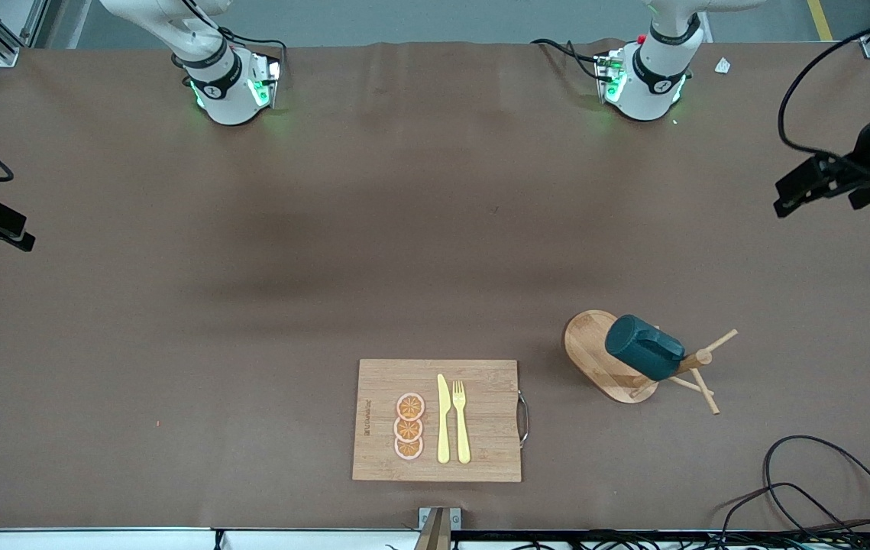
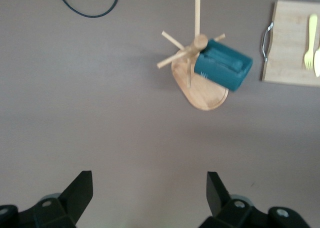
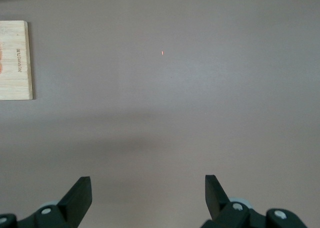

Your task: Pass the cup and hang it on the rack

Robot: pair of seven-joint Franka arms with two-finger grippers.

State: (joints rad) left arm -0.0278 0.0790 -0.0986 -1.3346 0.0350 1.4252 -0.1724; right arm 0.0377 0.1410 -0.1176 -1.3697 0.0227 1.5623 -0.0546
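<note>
Cup (image 1: 642, 348) hung on rack (image 1: 603, 359), cutting board (image 1: 480, 389) beside, both claws open

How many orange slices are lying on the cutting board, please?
3. The orange slices lie in a short row on the cutting board beside the yellow knife: the farthest from the front camera, the middle, the nearest. None seems hidden.

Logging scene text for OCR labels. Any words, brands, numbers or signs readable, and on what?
Board, edge toward the right arm's end: one line of burned-in lettering, probably a brand, too small to read in the front view and blurred in the right wrist view.
Arm bases: a small round dark emblem on each collar, not legible.
Cup, rack, knife, fork: no text visible.
</note>
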